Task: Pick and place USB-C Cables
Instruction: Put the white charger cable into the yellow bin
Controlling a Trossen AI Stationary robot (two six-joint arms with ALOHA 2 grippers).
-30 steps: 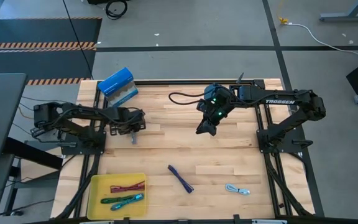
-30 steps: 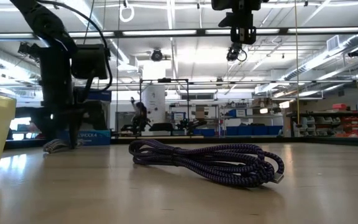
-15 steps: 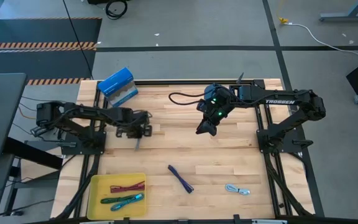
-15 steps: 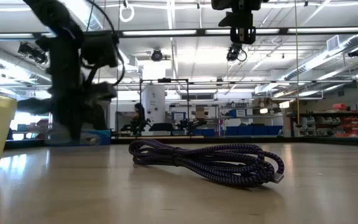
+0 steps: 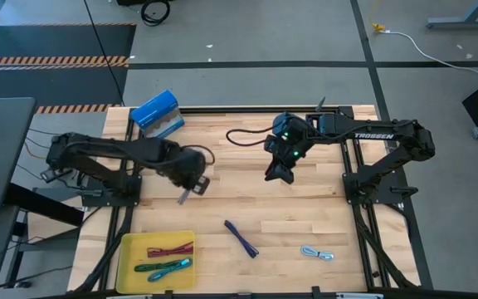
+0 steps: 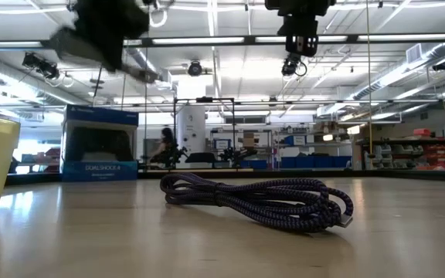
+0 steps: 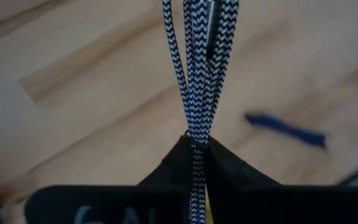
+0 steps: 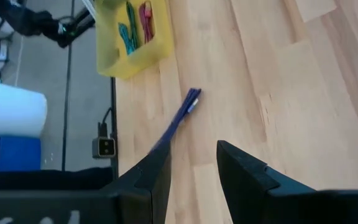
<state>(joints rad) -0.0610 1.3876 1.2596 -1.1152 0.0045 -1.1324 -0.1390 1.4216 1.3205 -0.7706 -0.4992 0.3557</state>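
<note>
Your left gripper [image 5: 191, 188] is clamped on a black-and-white braided USB-C cable [image 7: 197, 68] hanging lengthwise below it. The yellow tray [image 5: 129, 247] lies toward seven o'clock, nearer this arm. Your right gripper [image 5: 275, 173] hovers, fingers slightly parted, holding nothing.

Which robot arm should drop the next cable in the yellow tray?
The left arm, probably. Its gripper is already shut on a black-and-white braided cable, and in the high view it sits nearer the yellow tray. The right gripper is open, holds nothing and hovers farther from the tray.
</note>
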